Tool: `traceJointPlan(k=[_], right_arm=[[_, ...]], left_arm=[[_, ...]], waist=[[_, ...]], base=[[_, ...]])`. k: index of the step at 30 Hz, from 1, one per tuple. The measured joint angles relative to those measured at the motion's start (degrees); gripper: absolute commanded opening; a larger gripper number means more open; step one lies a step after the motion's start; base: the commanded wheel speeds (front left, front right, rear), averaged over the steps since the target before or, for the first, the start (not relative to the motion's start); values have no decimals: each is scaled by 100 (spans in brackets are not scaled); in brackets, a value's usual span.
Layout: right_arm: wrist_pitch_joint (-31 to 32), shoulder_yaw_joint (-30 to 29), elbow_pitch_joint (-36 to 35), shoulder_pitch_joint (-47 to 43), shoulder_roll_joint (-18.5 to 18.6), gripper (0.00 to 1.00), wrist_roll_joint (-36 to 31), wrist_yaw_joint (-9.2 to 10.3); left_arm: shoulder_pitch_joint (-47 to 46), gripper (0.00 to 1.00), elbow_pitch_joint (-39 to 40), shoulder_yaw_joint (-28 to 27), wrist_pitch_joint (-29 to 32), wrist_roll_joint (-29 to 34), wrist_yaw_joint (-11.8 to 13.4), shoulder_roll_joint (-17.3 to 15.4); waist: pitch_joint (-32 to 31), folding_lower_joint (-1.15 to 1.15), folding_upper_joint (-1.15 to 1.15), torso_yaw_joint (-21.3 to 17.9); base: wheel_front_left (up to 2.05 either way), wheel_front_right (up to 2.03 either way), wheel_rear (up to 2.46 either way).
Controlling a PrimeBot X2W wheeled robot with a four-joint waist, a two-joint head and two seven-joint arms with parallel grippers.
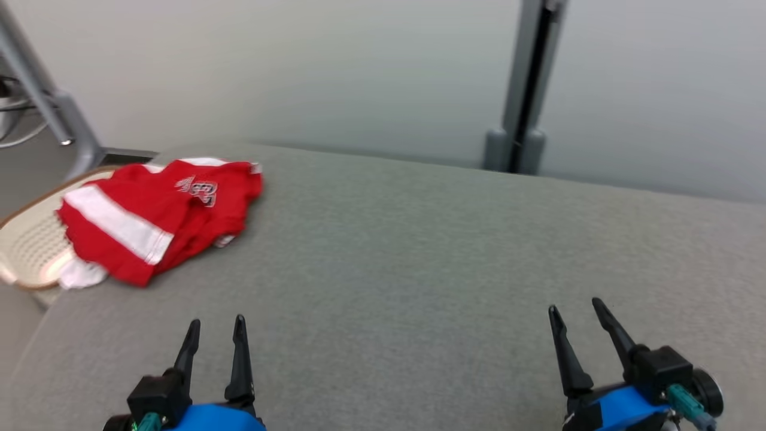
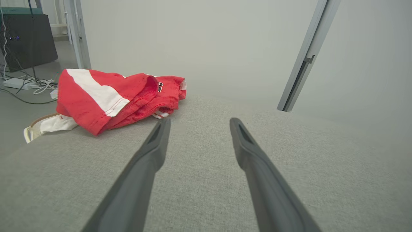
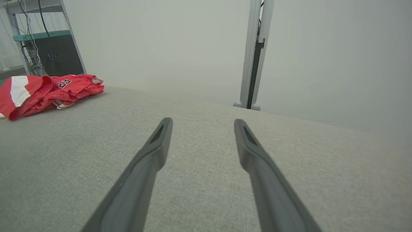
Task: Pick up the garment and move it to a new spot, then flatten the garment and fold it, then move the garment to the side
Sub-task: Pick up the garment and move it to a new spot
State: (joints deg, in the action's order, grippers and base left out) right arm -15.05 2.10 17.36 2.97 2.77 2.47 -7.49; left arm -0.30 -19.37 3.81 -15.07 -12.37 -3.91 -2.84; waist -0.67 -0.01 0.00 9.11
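Note:
A crumpled red garment with a white stripe and a printed number lies at the far left of the grey cushioned surface, partly draped over a basket. My left gripper stands open near the front edge, well short of the garment, nothing between its fingers. The left wrist view shows the garment just ahead and left of that open gripper. My right gripper is open at the lower right, far from the cloth. From the right wrist the garment lies far left of the open gripper.
A pale perforated basket with a brown rim sits at the surface's left edge under the garment, white cloth poking out. A grey metal post stands behind the surface. A slanted frame leg and cables are at far left.

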Motion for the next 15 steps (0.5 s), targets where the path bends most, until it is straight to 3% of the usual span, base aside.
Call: traceJointPlan(k=[9,15], right_arm=[[0,221,15,13,-2,100,79,0],[-1,402,52,25,-3,100,79,0]], left_arm=[[29,100,89,-178,0,77,-9,-9],[111,100,171,-318,0,77,-15,-12]], waist=[[-22,0,0,1046],[57,0,0,1426]], base=[[0,0,0],[0,0,0]])
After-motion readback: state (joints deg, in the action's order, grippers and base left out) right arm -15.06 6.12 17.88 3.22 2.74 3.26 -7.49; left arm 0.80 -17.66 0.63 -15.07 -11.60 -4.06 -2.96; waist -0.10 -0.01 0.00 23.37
